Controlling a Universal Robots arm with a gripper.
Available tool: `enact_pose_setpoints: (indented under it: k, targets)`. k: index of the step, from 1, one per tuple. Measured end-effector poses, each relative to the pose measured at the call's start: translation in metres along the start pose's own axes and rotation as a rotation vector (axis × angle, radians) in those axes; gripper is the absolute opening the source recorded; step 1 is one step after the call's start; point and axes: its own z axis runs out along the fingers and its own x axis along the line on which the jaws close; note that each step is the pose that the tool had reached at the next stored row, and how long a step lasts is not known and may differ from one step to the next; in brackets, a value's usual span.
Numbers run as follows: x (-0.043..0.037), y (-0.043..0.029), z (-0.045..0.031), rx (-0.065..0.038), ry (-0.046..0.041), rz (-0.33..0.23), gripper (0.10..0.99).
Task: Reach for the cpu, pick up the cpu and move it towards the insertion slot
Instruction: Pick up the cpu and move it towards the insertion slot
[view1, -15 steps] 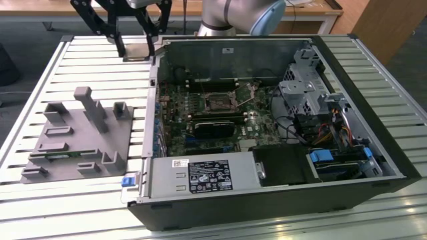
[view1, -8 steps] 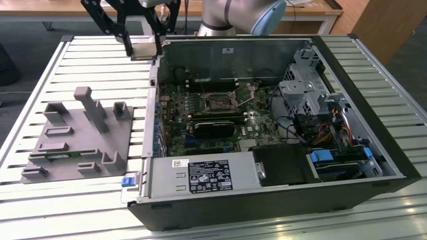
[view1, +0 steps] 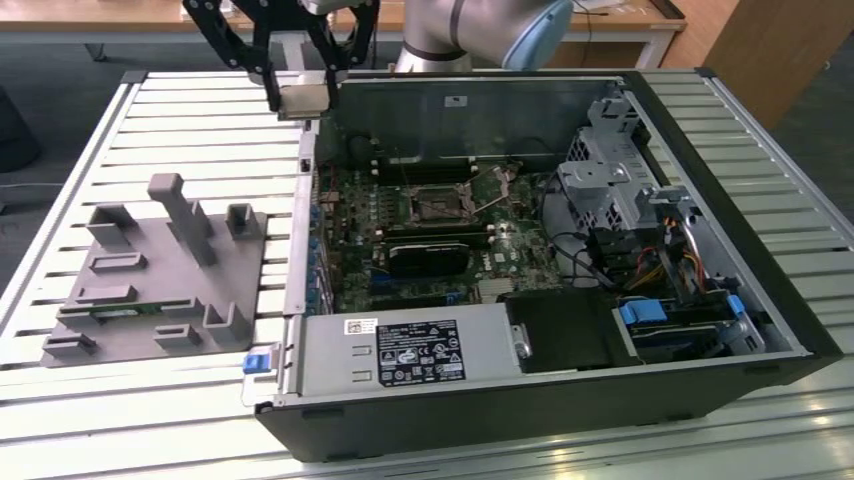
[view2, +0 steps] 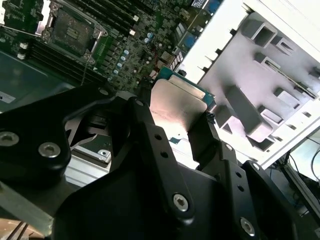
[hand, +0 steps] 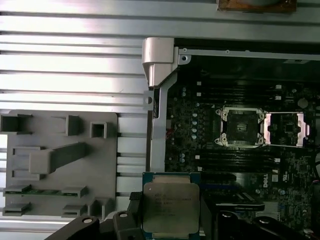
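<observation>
Fingers (hand: 172, 220) clamped on cpu (hand: 171, 206), lower edge cut off.

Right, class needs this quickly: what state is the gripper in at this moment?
Gripper: shut on the cpu, held in the air near the edge of the open computer case, away from the insertion slot.

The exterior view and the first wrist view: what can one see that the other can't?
The exterior view alone takes in the whole computer case, its labelled power supply box and the robot arm above. The first wrist view alone looks straight down at the printed metal top of the cpu. Both share the gripper shut on the cpu, the open insertion slot on the board, and the grey holder tray beside the case.
</observation>
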Motion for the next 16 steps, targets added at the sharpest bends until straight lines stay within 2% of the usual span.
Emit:
enact_pose_setpoints:
  k: [16]
  targets:
    - [-0.0211,0.0003,0.0003,0.000,0.0000,0.000,0.541]
